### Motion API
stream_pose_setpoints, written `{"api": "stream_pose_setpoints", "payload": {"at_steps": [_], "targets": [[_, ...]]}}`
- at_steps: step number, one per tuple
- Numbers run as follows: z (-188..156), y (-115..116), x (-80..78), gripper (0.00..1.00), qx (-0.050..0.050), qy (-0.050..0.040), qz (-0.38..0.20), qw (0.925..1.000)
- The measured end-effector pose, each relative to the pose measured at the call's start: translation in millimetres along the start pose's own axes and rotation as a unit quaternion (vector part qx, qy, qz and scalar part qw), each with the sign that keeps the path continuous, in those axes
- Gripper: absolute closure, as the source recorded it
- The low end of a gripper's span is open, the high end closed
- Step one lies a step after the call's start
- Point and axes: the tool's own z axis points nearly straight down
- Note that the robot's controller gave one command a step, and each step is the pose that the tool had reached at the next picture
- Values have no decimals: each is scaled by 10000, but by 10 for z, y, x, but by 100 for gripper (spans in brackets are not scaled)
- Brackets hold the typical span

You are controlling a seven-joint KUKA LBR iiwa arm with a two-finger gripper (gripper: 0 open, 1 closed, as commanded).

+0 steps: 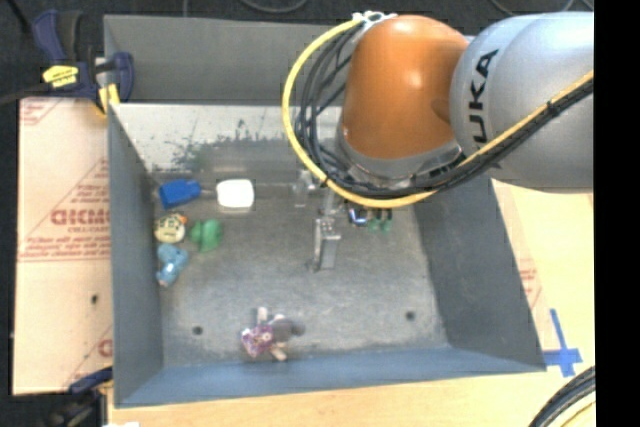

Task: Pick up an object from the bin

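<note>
As I read it from the remote desk, pincer [321,250]: hanging low over the middle of the bin floor, tip close to the grey metal.
Pincer state: I cannot tell whether it is spread or pressed together; I see nothing held in it.
Under the pincer: bare floor.
Nearest thing: small green piece [378,223], just right of the pincer, partly hidden beneath the wrist; I cannot make out its shape.
Wrist: orange cover [400,85] above the pincer, yellow and black cables [297,120] looped round its left side.
Arm [520,105]: grey, reaching in from the right over the bin's right wall.
Left group, well apart from the pincer: white block [235,194] nearest, blue block [178,193] just left of it.
Below those: green lump [207,234], with a yellowish round thing [170,229] just beside it on the left.
Lower in the group: pale blue piece [171,263], close under the yellowish one, near the left wall.
Front of floor: purple and pink thing [265,337], alone, close to the near wall.
Bin [135,245]: grey metal, sloped walls, floor mostly bare.
</note>
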Motion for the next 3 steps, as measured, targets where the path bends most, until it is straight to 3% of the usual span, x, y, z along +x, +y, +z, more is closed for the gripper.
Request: {"api": "stream_pose_setpoints", "payload": {"at_steps": [1, 2, 3], "targets": [[-41, -6, -7, 0, -2, -32, 11, 10000], [335, 66, 117, 0, 2, -50, -522, 9986], [556, 273, 335, 0, 8, -34, -2118, 9773]]}}
